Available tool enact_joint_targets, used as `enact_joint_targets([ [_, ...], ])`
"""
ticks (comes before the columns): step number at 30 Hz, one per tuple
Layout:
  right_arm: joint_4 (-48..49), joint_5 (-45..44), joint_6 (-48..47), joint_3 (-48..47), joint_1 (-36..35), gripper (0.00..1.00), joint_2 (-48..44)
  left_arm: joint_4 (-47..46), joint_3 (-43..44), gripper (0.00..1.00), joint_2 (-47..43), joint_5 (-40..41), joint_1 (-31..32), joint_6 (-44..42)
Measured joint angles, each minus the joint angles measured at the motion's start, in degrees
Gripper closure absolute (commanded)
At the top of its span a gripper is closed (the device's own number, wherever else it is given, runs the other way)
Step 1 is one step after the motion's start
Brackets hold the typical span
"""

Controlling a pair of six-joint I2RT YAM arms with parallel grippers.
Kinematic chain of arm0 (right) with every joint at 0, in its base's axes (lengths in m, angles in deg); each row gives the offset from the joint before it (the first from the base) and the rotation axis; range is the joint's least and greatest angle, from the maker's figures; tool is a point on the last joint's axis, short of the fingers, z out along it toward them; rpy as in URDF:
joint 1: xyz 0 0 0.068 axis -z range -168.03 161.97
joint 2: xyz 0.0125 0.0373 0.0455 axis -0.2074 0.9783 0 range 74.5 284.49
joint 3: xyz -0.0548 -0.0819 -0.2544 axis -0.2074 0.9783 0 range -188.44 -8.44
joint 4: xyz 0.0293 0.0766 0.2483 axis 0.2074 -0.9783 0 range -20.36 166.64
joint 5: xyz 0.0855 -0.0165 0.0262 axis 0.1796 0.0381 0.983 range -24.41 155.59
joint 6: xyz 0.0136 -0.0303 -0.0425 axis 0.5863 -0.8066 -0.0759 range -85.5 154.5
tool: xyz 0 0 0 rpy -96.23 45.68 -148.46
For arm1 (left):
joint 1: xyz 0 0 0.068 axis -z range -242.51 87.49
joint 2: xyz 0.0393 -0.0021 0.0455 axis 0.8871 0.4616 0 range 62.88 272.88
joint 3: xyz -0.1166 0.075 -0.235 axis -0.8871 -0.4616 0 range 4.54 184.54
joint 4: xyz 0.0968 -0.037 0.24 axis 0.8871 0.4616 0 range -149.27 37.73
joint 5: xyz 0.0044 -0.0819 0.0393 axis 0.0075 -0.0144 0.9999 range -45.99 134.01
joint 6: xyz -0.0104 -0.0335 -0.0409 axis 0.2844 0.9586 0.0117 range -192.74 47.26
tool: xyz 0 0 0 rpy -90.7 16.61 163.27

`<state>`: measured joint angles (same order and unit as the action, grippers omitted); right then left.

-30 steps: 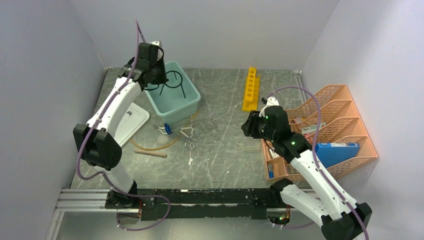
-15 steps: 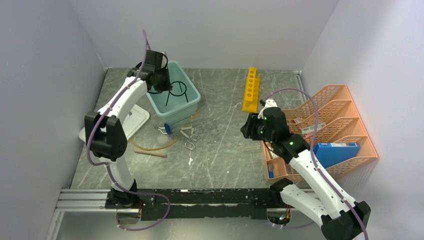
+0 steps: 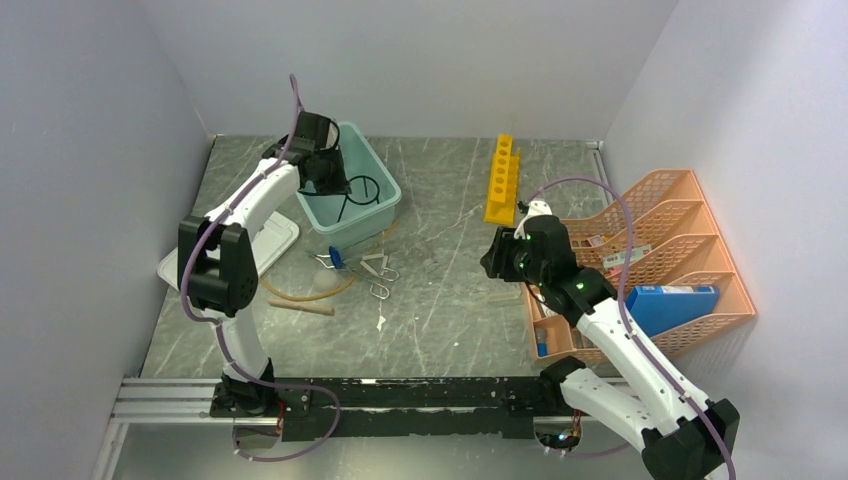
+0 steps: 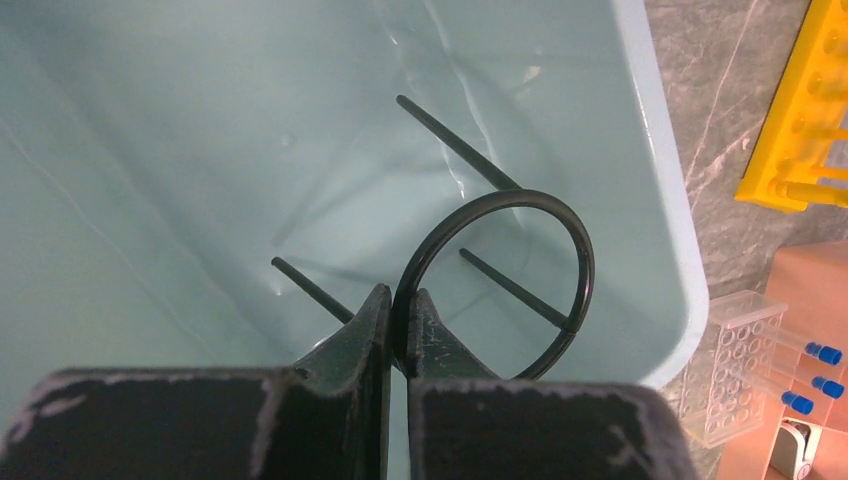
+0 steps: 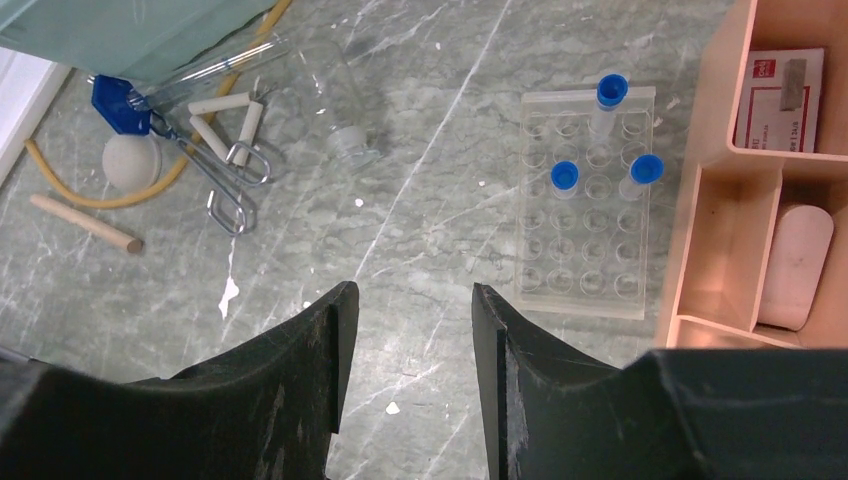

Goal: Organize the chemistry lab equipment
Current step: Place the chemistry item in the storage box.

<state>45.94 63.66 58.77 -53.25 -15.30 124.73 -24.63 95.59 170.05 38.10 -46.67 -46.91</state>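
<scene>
Half-hidden: the stand [image 4: 578, 262] hangs inside the tub [image 4: 662, 210]. In the top view the left arm [image 3: 262, 195] covers part of its ring. Whether its legs touch the tub floor I cannot tell.
Cut off: the left wrist view clips the yellow rack [image 4: 815, 100] at the frame edge. The hose [image 5: 60, 185] leaves the right wrist view at the tub's near corner.
Hard to make out: a clear glass vessel [image 5: 330, 110] lies near the tub's front, faint against the marbled table [image 5: 430, 210].
Grip, left: the left pincer [image 4: 398, 300] is closed tight, its fingers pinching the thin wire of the stand's ring, within the tub.
Grip, right: the right pincer [image 5: 410, 300] has its fingers parted with only table between them; it grips nothing and is well to the tub's right.
Materials: the stand is thin black wire, a round ring on straight legs. The tub is glossy pale teal plastic with a rounded rim. The yellow rack is a plastic bar with round holes. The hose is tan rubber in a curve. The stick [image 5: 85, 223] is a plain wooden dowel. The clips [image 5: 228, 150] are silver wire triangles.
Wrist views only: a clear tray [image 5: 585, 210] of many wells holds three blue-capped tubes [image 5: 610, 90] upright, far right of the tub.
Top view: a grey-white lid [image 3: 265, 240] lies just left of the tub, and an orange mesh organiser [image 3: 670, 240] stands far to its right.
</scene>
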Motion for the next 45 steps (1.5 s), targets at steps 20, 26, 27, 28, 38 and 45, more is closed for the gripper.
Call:
enact_joint_targets([
  [20, -0.04, 0.0, 0.17, 0.37, 0.0, 0.49, 0.0, -1.27, -2.71, 0.5, -1.33, -0.48, -0.42, 0.33],
  [26, -0.04, 0.02, 0.13, 0.37, 0.0, 0.47, -0.09, 0.83, -1.07, 0.43, -4.61, -0.13, -0.44, -1.53],
  [27, -0.04, 0.02, 0.11, 0.37, 0.0, 0.47, -0.15, 1.18, -0.85, 0.41, -5.51, -0.07, -0.42, -1.95],
  [28, -0.04, 0.04, 0.09, 0.35, 0.0, 0.47, -0.2, 1.36, -0.76, 0.39, -6.6, 0.07, -0.44, -2.36],
  [38, 0.35, 1.33, -0.13, 0.26, 0.0, 0.47, 0.35, 3.63, -2.49, 0.34, -24.04, 0.22, -0.44, -5.84],
  [45, 2.6, 6.47, -0.85, 0.28, 0.04, 0.45, 0.7, 3.1, -11.87, 0.33, -37.16, -4.7, -0.42, -9.44],
])
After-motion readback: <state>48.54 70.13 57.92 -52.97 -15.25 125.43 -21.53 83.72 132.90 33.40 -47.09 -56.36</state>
